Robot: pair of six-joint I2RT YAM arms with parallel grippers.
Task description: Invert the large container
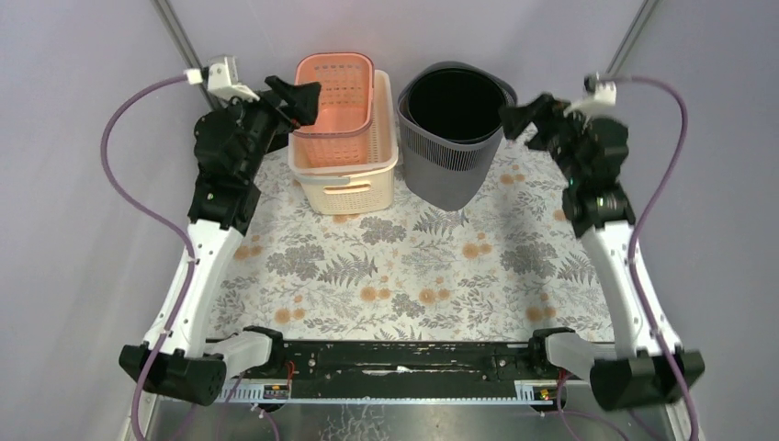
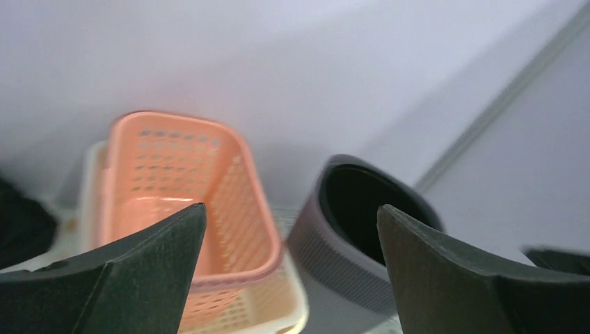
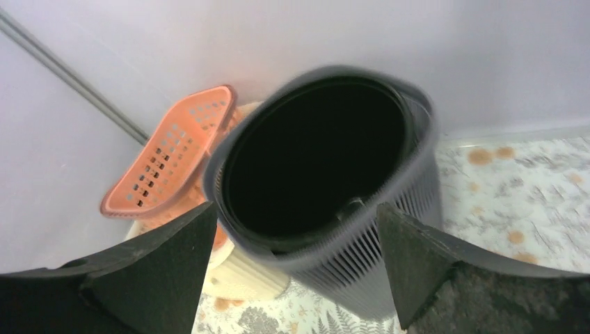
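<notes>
Grey container (image 3: 334, 278) interior lost in shadow.

Up top, looking steeply down from behind both bases onto the floral table (image 1: 413, 266). Left wrist, high and close, facing the back wall past pink basket (image 2: 174, 174) and grey bin (image 2: 327, 236). Right wrist, tilted down over the same pair.

The floral table (image 1: 413, 266) carries a cream basket (image 1: 354, 188) and grey container (image 1: 450, 170).
</notes>
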